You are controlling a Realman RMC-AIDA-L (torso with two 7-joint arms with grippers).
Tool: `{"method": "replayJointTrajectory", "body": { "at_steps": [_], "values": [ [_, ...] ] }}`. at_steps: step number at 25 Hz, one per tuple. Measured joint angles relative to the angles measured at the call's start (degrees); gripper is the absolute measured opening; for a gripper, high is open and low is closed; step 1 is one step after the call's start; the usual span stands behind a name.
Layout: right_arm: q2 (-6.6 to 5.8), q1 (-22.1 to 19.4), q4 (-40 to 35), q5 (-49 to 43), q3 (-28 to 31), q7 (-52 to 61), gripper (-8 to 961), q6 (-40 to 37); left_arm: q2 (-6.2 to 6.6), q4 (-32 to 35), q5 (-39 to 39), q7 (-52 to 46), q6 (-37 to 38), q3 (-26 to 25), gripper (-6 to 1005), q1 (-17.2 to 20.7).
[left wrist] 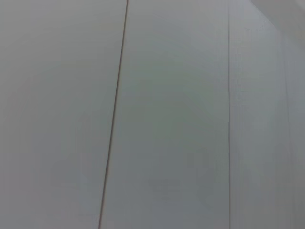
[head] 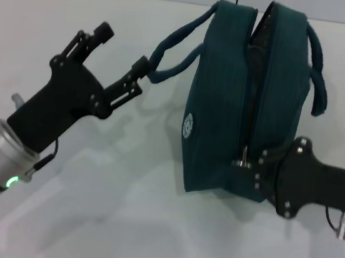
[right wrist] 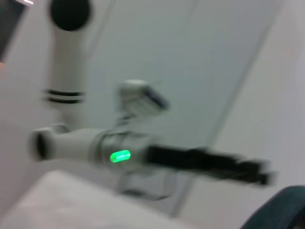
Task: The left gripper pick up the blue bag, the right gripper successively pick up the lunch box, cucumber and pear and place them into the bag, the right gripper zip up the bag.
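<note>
Zipping comes next: right tool [head: 251,169], grip state unclear, sits at the metal zipper pull [head: 243,156] of the blue fabric bag [head: 217,122]; left tool [head: 123,59], released, should steady the strap [head: 176,47].

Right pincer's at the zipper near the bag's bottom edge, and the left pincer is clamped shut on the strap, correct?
Not quite. In the head view the left pincer is open, its fingers spread, only one tip by the strap. The right pincer is at the zipper pull on the blue bag.

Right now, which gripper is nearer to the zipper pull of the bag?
The right gripper: it is at the zipper pull on the bag. The left gripper is off to the side, open, by the strap.
</note>
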Motion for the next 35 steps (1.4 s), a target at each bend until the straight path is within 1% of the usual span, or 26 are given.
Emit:
{"method": "replayJointTrajectory", "body": {
  "at_steps": [1,2,3,5,9,12,14,16,17,18,20,23,27,29,32,35],
  "values": [
    [0.01,0.3,1.8,4.0,0.0,-2.1,14,0.1,0.00,0.1,0.4,0.1,-0.1,0.0,876,0.5],
    [0.01,0.3,1.8,4.0,0.0,-2.1,14,0.1,0.02,0.3,0.8,0.0,-0.1,0.0,876,0.9],
    [0.00,0.2,2.2,6.8,0.1,-2.8,14,-0.4,0.11,0.5,1.3,-0.2,-0.1,0.1,876,1.5],
    [0.00,0.1,2.0,8.2,0.2,-3.2,14,-1.2,0.51,1.1,1.8,-1.1,0.0,0.1,876,2.7],
    [-0.01,0.1,1.8,13.3,0.0,-4.0,14,-3.3,1.27,2.9,2.1,-4.0,0.2,0.1,876,6.2],
    [-0.04,0.4,1.5,15.0,0.3,-3.9,14,-3.4,1.37,6.0,5.0,-5.1,-0.7,1.6,875,8.8],
    [-0.06,0.9,2.0,16.2,0.4,-3.7,14,-2.8,1.30,6.9,6.5,-5.2,-1.8,3.2,875,9.3],
    [-0.06,1.7,2.6,17.4,0.3,-3.7,14,-2.0,1.30,7.0,6.9,-5.2,-2.6,4.2,875,9.2],
    [-0.06,2.0,2.7,17.7,0.0,-3.7,14,-1.6,1.28,7.1,7.3,-6.3,-5.1,7.0,875,8.1],
    [-0.05,2.4,2.7,17.9,-0.3,-3.7,14,-1.3,1.28,7.1,7.3,-6.6,-5.5,7.4,875,8.0],
    [-0.05,2.9,2.8,17.9,-0.6,-3.4,14,-1.2,1.31,7.1,7.4,-8.2,-6.6,9.7,875,6.4],
    [-0.03,3.6,3.9,18.0,-0.8,-3.4,14,-1.2,1.15,7.2,7.6,-9.2,-6.8,11.5,874,4.3],
    [-0.01,4.3,5.8,18.0,-0.8,-3.4,14,-1.2,0.99,7.1,8.7,-11.2,-7.2,12.0,874,1.8],
    [-0.02,4.5,6.6,18.0,-0.8,-3.6,14,-1.0,0.73,7.0,8.8,-11.9,-8.9,12.0,874,0.7],
    [-0.02,4.5,7.3,18.0,-0.8,-3.8,14,-1.0,0.33,7.1,9.0,-12.1,-11.2,12.0,875,0.0],
    [-0.02,4.5,7.8,18.1,-0.8,-3.8,14,-1.0,0.15,7.1,9.0,-12.6,-11.1,12.0,875,-0.6]
  ]
}}
